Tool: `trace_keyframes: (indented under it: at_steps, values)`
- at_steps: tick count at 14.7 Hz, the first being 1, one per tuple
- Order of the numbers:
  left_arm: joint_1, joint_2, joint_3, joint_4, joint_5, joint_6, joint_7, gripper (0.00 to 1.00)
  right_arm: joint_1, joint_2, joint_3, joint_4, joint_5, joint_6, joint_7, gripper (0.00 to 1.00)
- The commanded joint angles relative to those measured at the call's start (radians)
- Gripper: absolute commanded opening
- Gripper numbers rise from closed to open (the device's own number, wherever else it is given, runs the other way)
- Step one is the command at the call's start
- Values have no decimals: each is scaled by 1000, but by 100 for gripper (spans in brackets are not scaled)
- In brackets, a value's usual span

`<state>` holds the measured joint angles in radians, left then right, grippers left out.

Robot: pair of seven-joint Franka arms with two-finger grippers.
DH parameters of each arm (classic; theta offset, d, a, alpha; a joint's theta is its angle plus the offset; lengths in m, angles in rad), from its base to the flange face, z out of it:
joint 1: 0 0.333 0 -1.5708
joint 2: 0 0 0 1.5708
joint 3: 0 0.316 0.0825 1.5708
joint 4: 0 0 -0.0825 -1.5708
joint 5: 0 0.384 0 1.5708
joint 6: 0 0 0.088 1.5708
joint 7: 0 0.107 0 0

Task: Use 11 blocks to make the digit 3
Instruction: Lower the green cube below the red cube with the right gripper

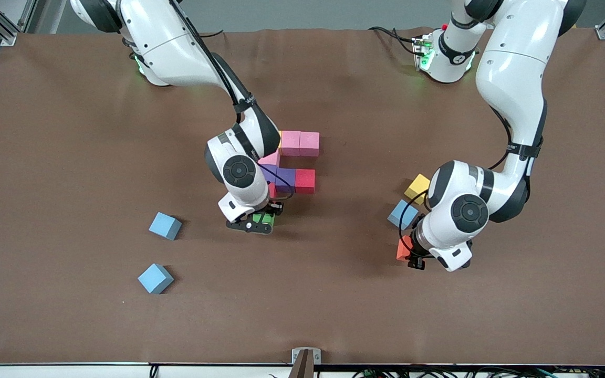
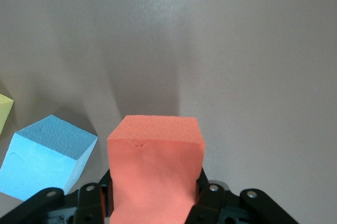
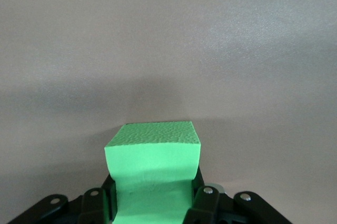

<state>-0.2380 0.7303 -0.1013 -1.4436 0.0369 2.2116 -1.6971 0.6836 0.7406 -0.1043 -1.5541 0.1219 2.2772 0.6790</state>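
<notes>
The partial digit 3 at mid-table is made of pink blocks, purple blocks and a red block; the right arm hides part of it. My right gripper is shut on a green block, low over the cloth beside the figure. In the right wrist view the green block sits squeezed between the fingers. My left gripper is shut on an orange block, seen as the orange block in the left wrist view.
A yellow block and a light blue block lie beside the left gripper. This blue block also shows in the left wrist view. Two more light blue blocks lie toward the right arm's end, nearer the front camera.
</notes>
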Motion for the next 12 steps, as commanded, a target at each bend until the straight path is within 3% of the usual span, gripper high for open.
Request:
trace_keyframes:
  at_steps: [1,12]
  values:
    - [-3,0,2,6,0,-4,-4,36,13,-18,-9,-37,-15,11,16,0]
    - [-3,0,2,6,0,-4,-1,36,13,-20,-9,-41,-25,2,8,0]
